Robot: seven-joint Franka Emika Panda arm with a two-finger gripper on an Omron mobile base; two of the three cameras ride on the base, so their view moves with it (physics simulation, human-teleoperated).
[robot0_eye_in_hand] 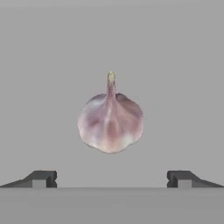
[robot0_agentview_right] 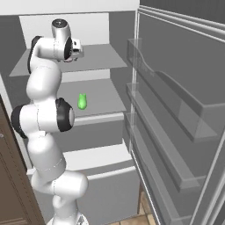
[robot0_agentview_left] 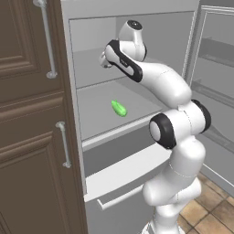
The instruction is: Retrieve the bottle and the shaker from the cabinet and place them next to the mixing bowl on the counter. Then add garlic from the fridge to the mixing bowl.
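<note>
— Grey fridge walls [robot0_agentview_right: 118, 30] stood all round me, the door [robot0_agentview_right: 176, 114] swung wide to my right with its clear shelves, and a brown cabinet [robot0_agentview_left: 32, 114] closed off the left side. Where was your hand?

— I had the arm [robot0_agentview_left: 169, 91] reaching into the upper part of the fridge, above the top shelf [robot0_agentview_right: 101, 59]. My gripper [robot0_eye_in_hand: 112, 179] pointed straight at the garlic [robot0_eye_in_hand: 110, 120].

— Were you holding it?

— No. My fingers [robot0_eye_in_hand: 41, 178] were spread as wide as they go, one tip on each side, and the bulb sat between them but further on, clear of both. Nothing was pinched.

— How did the garlic lie?

— It rested on plain grey, pinkish and purple, its pale stem tip pointing away from me, up in the hand view.

— Anything else in there?

— A small green vegetable [robot0_agentview_left: 119, 109] lay on the shelf below [robot0_agentview_left: 114, 114], well apart from my hand. Under that I saw the white drawer front [robot0_agentview_left: 132, 173].
</note>
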